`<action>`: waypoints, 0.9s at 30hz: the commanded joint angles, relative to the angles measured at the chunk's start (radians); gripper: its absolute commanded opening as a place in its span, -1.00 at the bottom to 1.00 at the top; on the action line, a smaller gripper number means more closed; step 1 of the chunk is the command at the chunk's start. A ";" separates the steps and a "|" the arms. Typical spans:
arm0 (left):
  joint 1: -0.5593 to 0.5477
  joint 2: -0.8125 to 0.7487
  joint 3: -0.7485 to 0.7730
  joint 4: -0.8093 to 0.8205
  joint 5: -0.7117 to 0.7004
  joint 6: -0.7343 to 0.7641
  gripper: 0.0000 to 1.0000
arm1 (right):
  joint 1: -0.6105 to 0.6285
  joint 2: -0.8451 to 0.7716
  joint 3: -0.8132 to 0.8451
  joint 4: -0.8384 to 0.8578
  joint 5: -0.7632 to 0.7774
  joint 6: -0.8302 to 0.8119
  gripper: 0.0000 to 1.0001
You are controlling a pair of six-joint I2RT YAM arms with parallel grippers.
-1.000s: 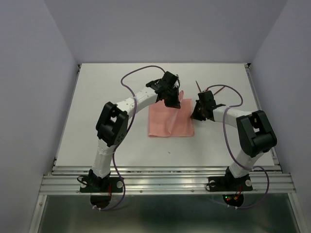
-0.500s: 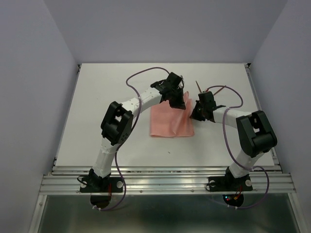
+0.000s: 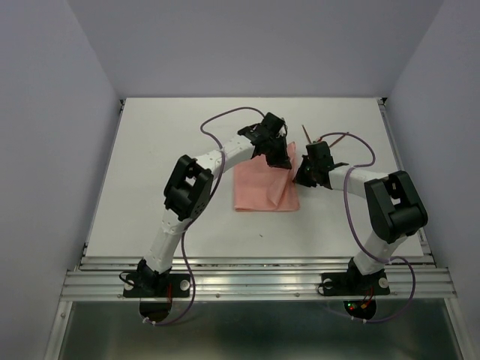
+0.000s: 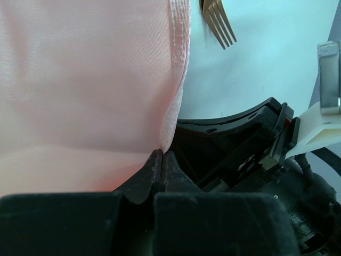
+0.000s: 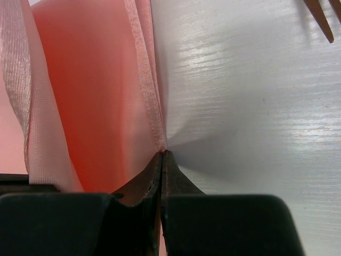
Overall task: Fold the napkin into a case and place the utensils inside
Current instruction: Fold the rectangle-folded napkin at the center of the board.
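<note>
The salmon-pink napkin [image 3: 261, 189] lies flat mid-table, its far right corner lifted. My left gripper [image 3: 276, 154] is shut on that corner; in the left wrist view the cloth [image 4: 80, 80] hangs from the closed tips [image 4: 161, 154]. My right gripper [image 3: 303, 175] is shut on the napkin's right edge, pinching the hem [image 5: 154, 122] at the tips [image 5: 162, 154]. The utensils are two thin reddish-brown sticks, one [image 3: 305, 133] and the other [image 3: 336, 137], on the table just beyond the right gripper. Fork tines [image 4: 218, 21] show beside the cloth. No case shape shows.
Purple cables [image 3: 225, 116] loop over both arms. The two grippers sit close together; the right one's black body [image 4: 240, 144] fills the left wrist view's lower right. The white table [image 3: 150, 187] is walled at the back and sides, with a metal rail [image 3: 255, 277] in front.
The right gripper has shut on the napkin's right edge. The left arm has shifted right, carrying the far corner with it.
</note>
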 commanded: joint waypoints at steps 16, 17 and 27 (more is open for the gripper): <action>-0.012 0.069 0.120 0.040 0.087 -0.067 -1.00 | 0.004 -0.017 -0.039 -0.008 -0.004 0.010 -0.99; -0.012 0.070 0.120 0.040 0.089 -0.068 -1.00 | 0.004 -0.019 -0.039 -0.007 -0.004 0.009 -0.99; -0.015 0.080 0.123 0.051 0.097 -0.082 -1.00 | 0.004 -0.022 -0.044 -0.007 -0.004 0.012 -0.99</action>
